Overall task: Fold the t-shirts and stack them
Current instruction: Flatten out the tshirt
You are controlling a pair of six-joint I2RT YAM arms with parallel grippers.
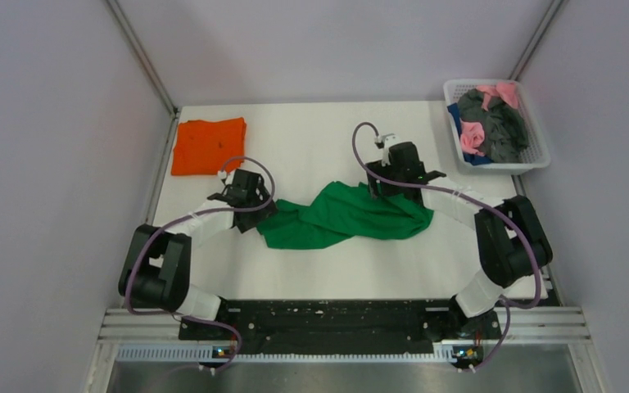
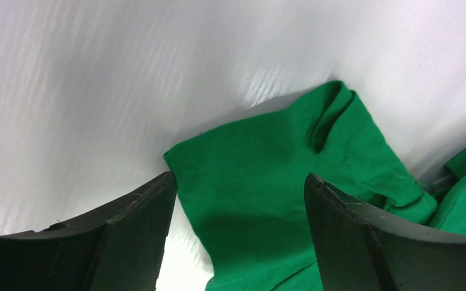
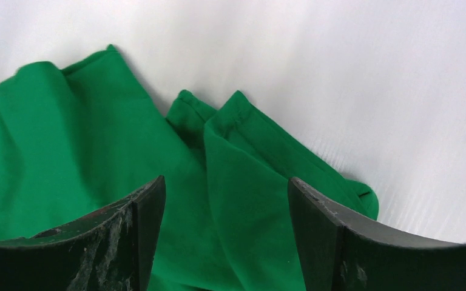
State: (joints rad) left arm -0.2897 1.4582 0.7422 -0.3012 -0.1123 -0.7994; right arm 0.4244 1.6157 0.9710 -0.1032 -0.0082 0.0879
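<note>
Your left end effector (image 2: 239, 182) had its two fingers (image 2: 139, 230) wide apart, with nothing clamped between them; a flat corner of the green t-shirt (image 1: 344, 214) lay right in the gap. Your right end effector (image 3: 224, 182) was the same, fingers apart and holding nothing; a folded edge of the same shirt lay in its gap.

Seen from the top, the green t-shirt lay in the middle of the counter (image 1: 319, 131) as one long crumpled band; its long way ran from left to right, so it sat between your two end effectors. The left arm was nearer the left end; the right arm was nearer the right end, up by the far edge of the cloth. It looked as if each one should pinch its own end, so the band could be pulled out flat.

The orange t-shirt (image 1: 209, 146) lay folded flat in the far left corner, well apart from the green one. The basket (image 1: 508, 167) in the far right corner held other clothes (image 1: 500, 131), pink, dark grey and blue.

Some things were hard to see; the green shirt was so bunched that you could not tell sleeve from hem, or find the collar. You could not tell from the wrist views whether the fingers touched the cloth; in the top view the arms hid the fingertips.
</note>
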